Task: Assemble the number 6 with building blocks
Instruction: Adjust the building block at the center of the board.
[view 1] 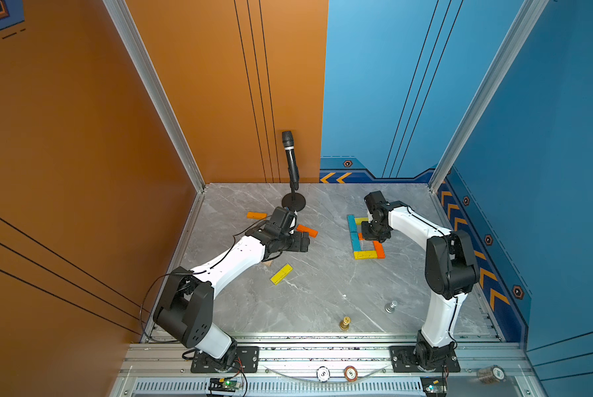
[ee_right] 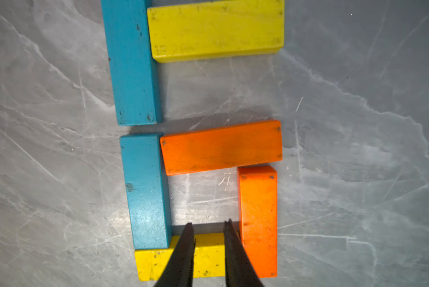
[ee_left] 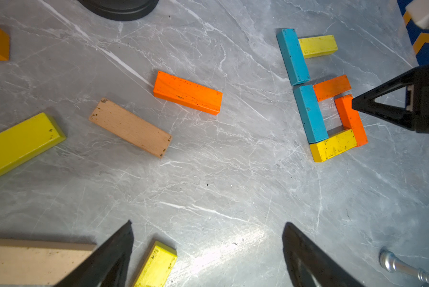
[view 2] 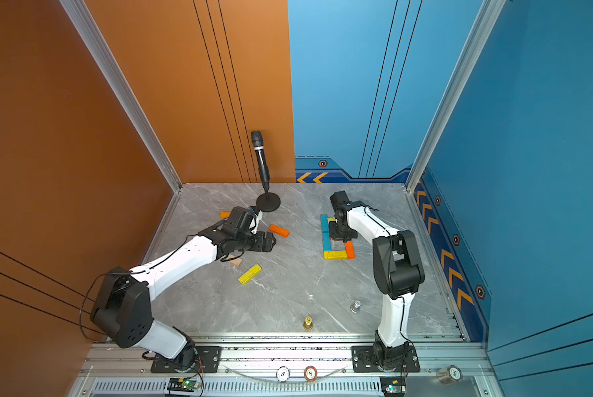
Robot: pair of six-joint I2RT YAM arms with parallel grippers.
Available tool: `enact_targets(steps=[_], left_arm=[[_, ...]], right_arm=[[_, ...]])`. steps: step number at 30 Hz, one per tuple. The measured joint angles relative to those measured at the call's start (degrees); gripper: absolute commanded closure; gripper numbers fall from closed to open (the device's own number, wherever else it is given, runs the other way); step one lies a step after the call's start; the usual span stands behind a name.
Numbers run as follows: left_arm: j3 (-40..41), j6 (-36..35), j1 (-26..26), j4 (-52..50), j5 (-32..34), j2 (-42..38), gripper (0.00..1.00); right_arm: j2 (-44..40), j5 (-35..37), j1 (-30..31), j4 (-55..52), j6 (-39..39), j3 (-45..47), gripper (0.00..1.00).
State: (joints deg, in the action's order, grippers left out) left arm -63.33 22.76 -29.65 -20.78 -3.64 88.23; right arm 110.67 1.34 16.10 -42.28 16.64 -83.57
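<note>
Six building blocks lie as a figure on the grey table: upper blue (ee_right: pixel 131 62), yellow top bar (ee_right: pixel 215 29), lower blue (ee_right: pixel 146 191), orange crossbar (ee_right: pixel 220 146), orange right side (ee_right: pixel 258 218), yellow bottom (ee_right: pixel 208 258). My right gripper (ee_right: pixel 208 222) hangs over the yellow bottom bar inside the loop, nearly shut and still closing, its fingers close together with nothing between them. My left gripper (ee_left: pixel 208 222) is open above bare table. Loose blocks lie near it: orange (ee_left: pixel 187 93), tan (ee_left: pixel 130 127), yellow (ee_left: pixel 22 144), another yellow (ee_left: pixel 156 266), another tan (ee_left: pixel 34 261).
A microphone (view 1: pixel 291 165) stands on a round base (view 1: pixel 293 202) at the back. A gold chess piece (view 1: pixel 344 323) and a silver one (view 1: pixel 390 306) lie near the front edge. A further orange block (view 1: pixel 256 215) lies left of the left wrist. Walls close in both sides.
</note>
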Motion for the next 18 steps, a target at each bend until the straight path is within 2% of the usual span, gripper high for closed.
enact_targets(steps=[18], left_arm=[[0.7, 0.0, 0.1, 0.2, 0.0, 0.0, 0.06]], right_arm=[[5.8, -0.1, 1.3, 1.4, 1.3, 0.0, 0.98]])
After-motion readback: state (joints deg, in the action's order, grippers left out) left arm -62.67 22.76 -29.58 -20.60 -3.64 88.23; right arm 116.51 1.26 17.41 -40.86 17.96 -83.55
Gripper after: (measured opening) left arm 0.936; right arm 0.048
